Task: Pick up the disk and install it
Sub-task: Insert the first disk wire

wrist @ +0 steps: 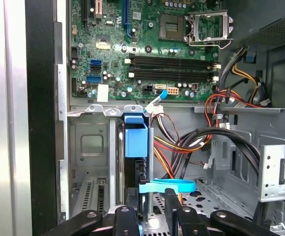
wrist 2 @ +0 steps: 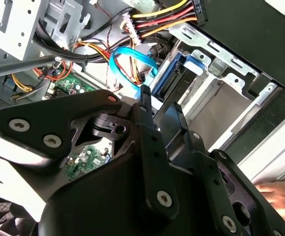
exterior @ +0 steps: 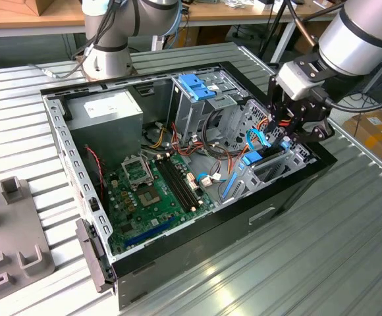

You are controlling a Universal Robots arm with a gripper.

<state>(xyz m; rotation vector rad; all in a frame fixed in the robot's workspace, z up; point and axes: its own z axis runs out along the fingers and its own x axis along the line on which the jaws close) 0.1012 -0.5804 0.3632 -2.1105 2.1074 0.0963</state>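
Note:
The disk (wrist: 135,140), dark with a bright blue caddy, stands on edge in the metal bay at the corner of the open computer case (exterior: 197,243). It also shows in the exterior view (exterior: 251,158) and the second wrist view (wrist 2: 171,78). My gripper (wrist: 152,199) hangs just above the bay, on the exterior view's right (exterior: 282,139). Its black fingers (wrist 2: 145,108) stand a little apart and open, and the disk lies beyond their tips rather than between them. A light blue cable (wrist: 167,186) loops across in front of the fingertips.
The green motherboard (exterior: 155,187) fills the case floor, with a grey power supply (exterior: 109,112) behind it. A blue bracket (exterior: 197,85) tops the drive cage. Red, yellow and black wires (wrist: 186,142) run beside the bay. A second arm's base (exterior: 109,59) stands behind. A blurred hand (wrist 2: 280,194) is nearby.

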